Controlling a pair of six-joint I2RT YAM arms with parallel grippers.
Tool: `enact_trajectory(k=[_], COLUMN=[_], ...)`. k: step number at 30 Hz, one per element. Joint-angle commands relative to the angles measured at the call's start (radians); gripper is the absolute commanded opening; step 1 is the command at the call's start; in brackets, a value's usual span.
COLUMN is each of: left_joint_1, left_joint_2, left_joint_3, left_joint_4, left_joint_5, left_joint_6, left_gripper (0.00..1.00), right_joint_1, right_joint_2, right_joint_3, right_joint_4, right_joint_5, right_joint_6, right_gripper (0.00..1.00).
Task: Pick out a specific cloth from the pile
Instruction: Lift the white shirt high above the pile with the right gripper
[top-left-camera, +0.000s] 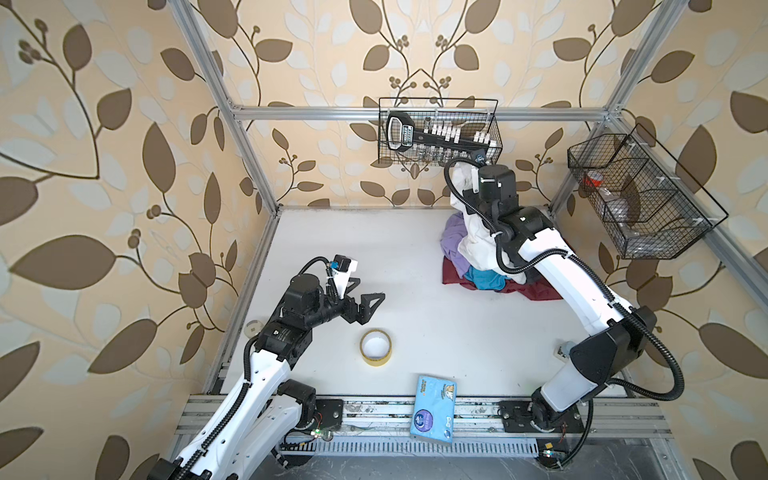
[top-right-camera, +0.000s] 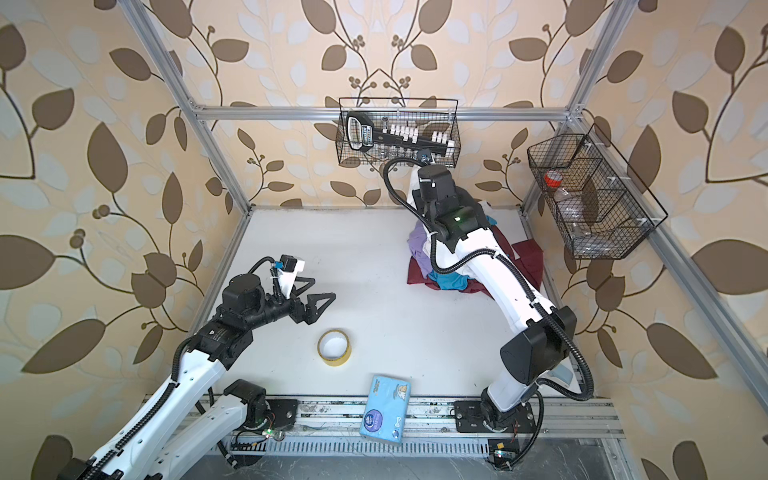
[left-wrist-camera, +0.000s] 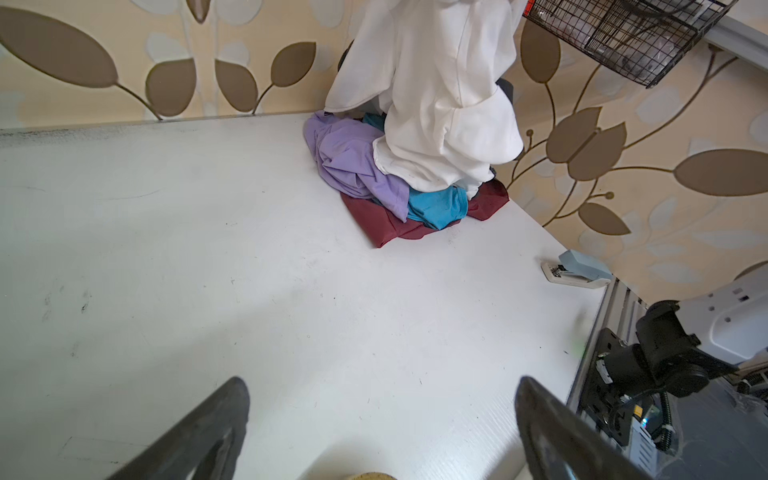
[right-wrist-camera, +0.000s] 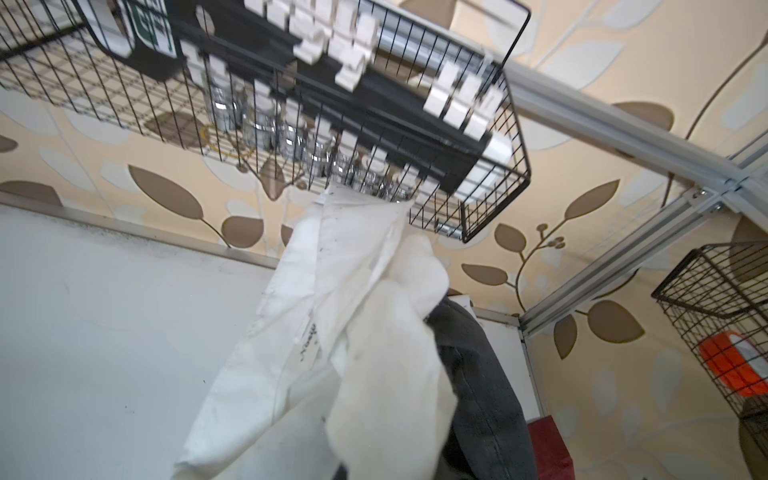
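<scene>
Hanging over the pile (left-wrist-camera: 353, 166) at one o'clock, the creased white cloth (left-wrist-camera: 436, 104) was clamped by hidden right fingers; left fingers (left-wrist-camera: 224, 403) were spread apart.

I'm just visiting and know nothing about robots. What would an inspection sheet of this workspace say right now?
Surface: white table, scuffed, mostly bare.
Job's things: white shirt lifted above the pile, lower part resting on it.
Clutter: yellow tape roll, blue packet, stapler.
Grippers: left gripper open, empty; right gripper shut on white shirt.
Cables: black hose crosses the shirt.
Surroundings: back basket, side basket, leaf wallpaper.
</scene>
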Motion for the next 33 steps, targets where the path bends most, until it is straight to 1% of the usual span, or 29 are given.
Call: enact_trajectory(k=[1, 7, 14, 17, 26, 33], left_joint_1=[-0.01, -0.011, -0.011, -0.011, -0.011, -0.012], left_joint_2=[-0.007, -0.004, 0.0, 0.002, 0.005, 0.005], left_joint_3=[0.026, 0.024, 0.026, 0.026, 0.024, 0.026], left_joint_4=[0.016, 0.018, 0.015, 0.015, 0.015, 0.013], left_joint_5=[0.011, 0.011, 0.01, 0.009, 0.009, 0.009], left_joint_6=[0.017, 0.016, 0.02, 0.02, 0.02, 0.018], left_gripper=[0.99, 0.99, 0.99, 0.99, 0.99, 0.99], right_joint_1=[0.031, 0.046, 0.057, 0.061, 0.072, 0.095], right_joint_2=[0.004, 0.029, 0.056, 0.045, 0.005, -0.021], right_joint_3=[0.08, 0.146, 0.237, 0.248, 0.266, 0.281], right_joint_4=[0.089, 0.09, 0.11, 0.136, 0.199, 0.286], right_joint_5=[0.014, 0.034, 0.131, 0.162, 0.209, 0.255], right_joint_6=[-0.047, -0.082, -0.194, -0.238, -0.306, -0.375], right_gripper=[0.0, 0.0, 0.0, 0.0, 0.0, 0.0])
